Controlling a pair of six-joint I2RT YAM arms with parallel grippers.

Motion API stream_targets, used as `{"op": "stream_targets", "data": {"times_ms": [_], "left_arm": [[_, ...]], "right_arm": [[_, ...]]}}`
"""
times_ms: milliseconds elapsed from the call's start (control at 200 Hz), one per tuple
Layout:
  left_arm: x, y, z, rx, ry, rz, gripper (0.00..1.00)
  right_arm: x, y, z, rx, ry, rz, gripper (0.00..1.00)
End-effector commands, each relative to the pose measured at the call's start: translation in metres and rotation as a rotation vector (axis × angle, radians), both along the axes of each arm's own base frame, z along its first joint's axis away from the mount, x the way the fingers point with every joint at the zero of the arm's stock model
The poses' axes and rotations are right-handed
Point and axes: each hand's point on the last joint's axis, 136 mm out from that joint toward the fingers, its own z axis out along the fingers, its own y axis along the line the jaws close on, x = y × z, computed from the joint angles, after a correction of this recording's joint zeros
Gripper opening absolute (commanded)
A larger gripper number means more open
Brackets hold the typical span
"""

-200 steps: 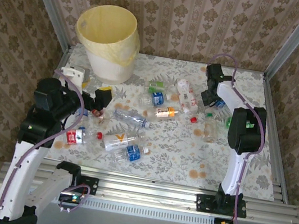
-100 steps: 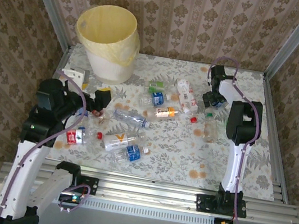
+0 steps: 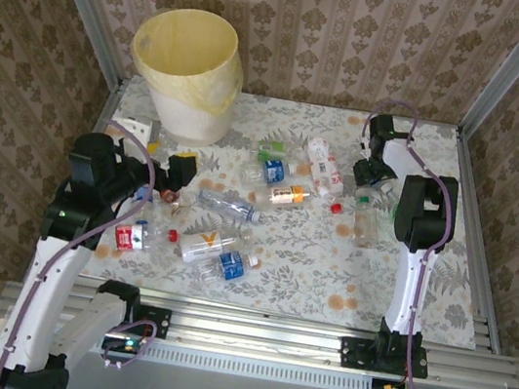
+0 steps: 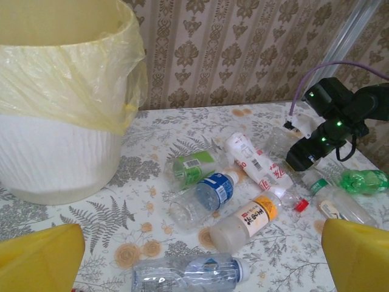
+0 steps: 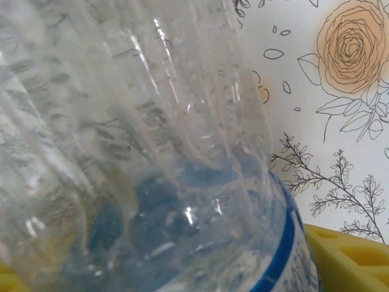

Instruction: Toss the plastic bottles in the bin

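At the far right of the tabletop [image 3: 318,258], a clear, ribbed, blue-labelled bottle [image 5: 182,182] sits right at the yellow fingers [image 5: 346,255] of the right gripper [image 3: 372,175], which has drawn in and settled onto it in the last second; whether they have clamped I cannot tell, but a lift looks near. Around it the other plastic bottles [image 3: 226,204] lie strewn on their sides, well apart from the bin [image 3: 191,117] in the far-left corner; the left gripper [image 3: 181,169] hangs nearby, fingers spread wide, holding nothing.
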Motion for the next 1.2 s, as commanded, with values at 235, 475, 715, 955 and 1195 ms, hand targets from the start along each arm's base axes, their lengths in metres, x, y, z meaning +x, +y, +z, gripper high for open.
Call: {"op": "stream_targets", "data": {"times_ms": [235, 475, 715, 955, 1195], "left_arm": [[-0.005, -0.012, 0.019, -0.065, -0.046, -0.075, 1.0], [-0.006, -0.03, 0.044, -0.172, -0.094, -0.165, 1.0], [0.001, -0.06, 0.051, -0.232, -0.108, -0.258, 1.0], [0.01, -0.1, 0.052, -0.254, -0.114, -0.333, 1.0], [0.011, -0.148, 0.057, -0.299, -0.15, -0.457, 1.0]], "right_arm": [[-0.017, 0.009, 0.029, 0.11, -0.09, -0.083, 0.66], [-0.016, 0.022, 0.086, 0.238, -0.283, -0.146, 0.6], [-0.022, 0.058, 0.164, 0.43, -0.5, -0.09, 0.6], [-0.061, 0.113, 0.236, 0.591, -0.669, 0.089, 0.61], [-0.117, 0.162, 0.279, 0.815, -0.769, 0.238, 0.61]]}}
